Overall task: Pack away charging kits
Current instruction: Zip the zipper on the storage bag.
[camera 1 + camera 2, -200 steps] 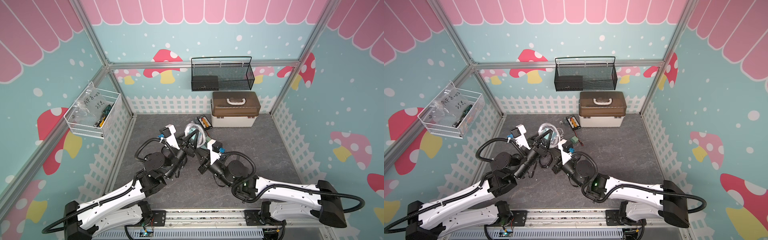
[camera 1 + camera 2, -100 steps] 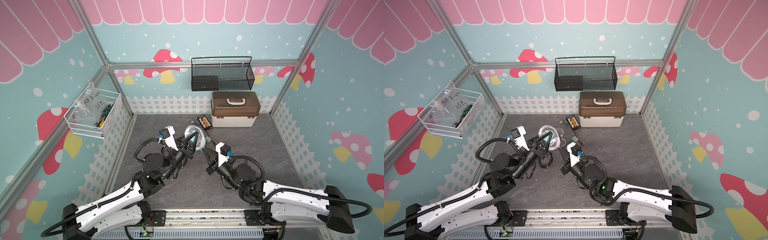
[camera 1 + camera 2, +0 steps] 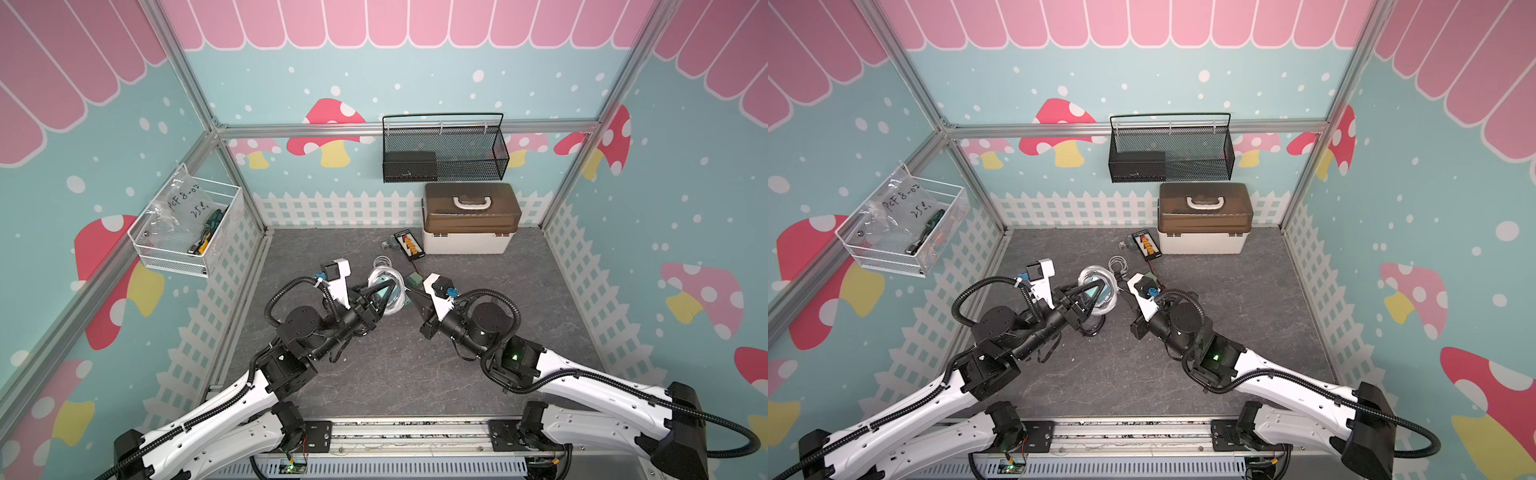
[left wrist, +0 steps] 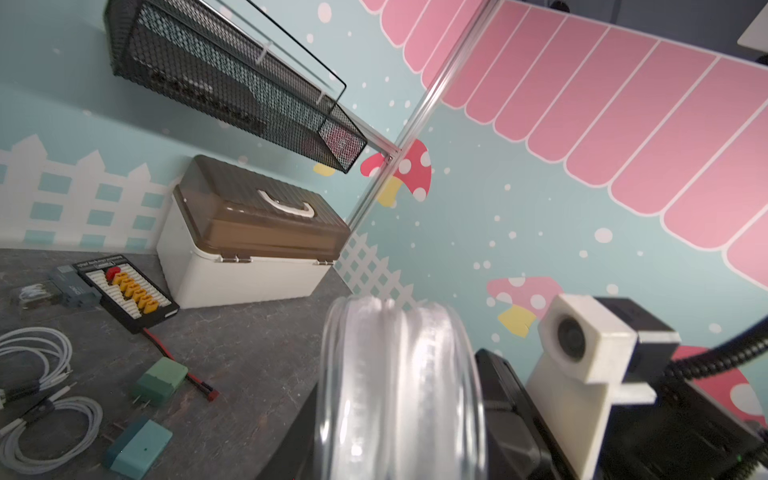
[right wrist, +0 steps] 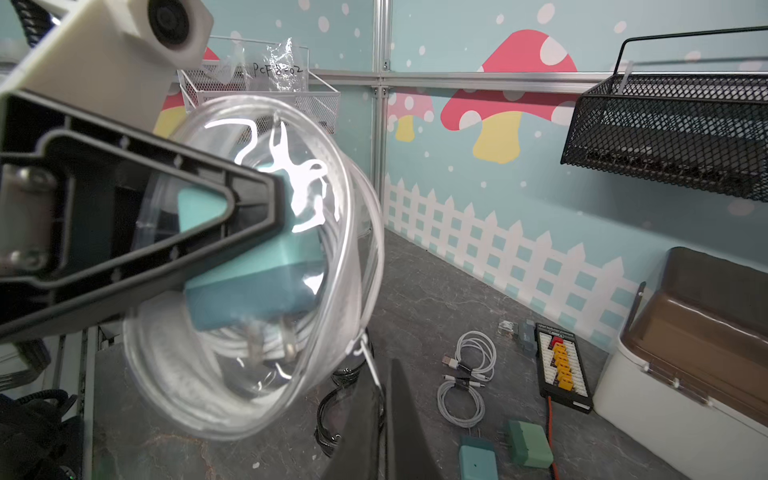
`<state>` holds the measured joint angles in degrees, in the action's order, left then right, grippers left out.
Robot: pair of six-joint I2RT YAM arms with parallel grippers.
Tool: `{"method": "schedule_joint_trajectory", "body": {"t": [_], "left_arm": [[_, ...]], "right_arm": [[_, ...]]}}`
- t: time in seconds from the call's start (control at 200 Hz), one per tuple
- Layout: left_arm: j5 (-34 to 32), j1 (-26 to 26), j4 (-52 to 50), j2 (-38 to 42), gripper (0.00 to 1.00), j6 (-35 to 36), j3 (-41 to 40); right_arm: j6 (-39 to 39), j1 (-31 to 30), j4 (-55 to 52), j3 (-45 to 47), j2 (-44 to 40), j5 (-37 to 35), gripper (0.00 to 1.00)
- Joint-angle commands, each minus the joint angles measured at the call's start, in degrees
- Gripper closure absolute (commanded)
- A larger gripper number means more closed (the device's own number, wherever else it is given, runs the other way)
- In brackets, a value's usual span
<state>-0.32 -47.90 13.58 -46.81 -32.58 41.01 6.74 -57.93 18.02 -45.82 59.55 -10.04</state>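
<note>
While the left gripper [image 3: 1096, 291] pinches the clear tub [image 5: 257, 374] on edge, apart from the white box [image 3: 467, 243], with plug [image 5: 249, 274] and cable [image 5: 232, 349] inside, the tub, maybe not snapped shut, could open and spill them; the right gripper [image 3: 410, 294] is pressed together.

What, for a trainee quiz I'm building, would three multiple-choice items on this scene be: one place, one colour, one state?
1. Where is the box?
A) at the front edge
B) at the back, below the black basket
C) hung on the left wall

2. Its lid is:
A) white
B) brown
C) teal

3. The left gripper is:
A) open, empty
B) shut on a cable
C) shut on the clear container

Answers: B, it stands against the back wall under the basket; B, brown over a white body; C, it clamps the container.
</note>
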Motion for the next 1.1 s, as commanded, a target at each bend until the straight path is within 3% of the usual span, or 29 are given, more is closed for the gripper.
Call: {"method": "schedule_joint_trajectory", "body": {"t": [0.0, 0.52, 0.725, 0.956, 1.096], "left_arm": [[7.78, -0.01, -6.52, 0.95, 1.00, 1.14, 2.71], [21.26, -0.02, -24.61, -7.73, 1.00, 8.96, 10.86], [23.74, 0.00, -28.71, -10.93, 1.00, 10.77, 12.67], [24.14, 0.00, -26.75, -12.59, 1.00, 9.66, 16.83], [23.67, 0.00, -21.50, -11.50, 0.79, 7.66, 18.13]], "right_arm": [[-4.55, 2.07, -2.48, -3.85, 0.17, -1.98, 1.00], [-12.77, 3.49, -12.13, -14.77, 2.64, 4.34, 1.00], [-15.73, 3.58, -13.79, -16.56, 2.43, 7.57, 1.00], [-9.47, 3.53, -6.33, -13.11, 1.25, 8.57, 1.00], [-3.58, 3.54, 2.06, -8.03, -0.02, 8.27, 1.00]]}}
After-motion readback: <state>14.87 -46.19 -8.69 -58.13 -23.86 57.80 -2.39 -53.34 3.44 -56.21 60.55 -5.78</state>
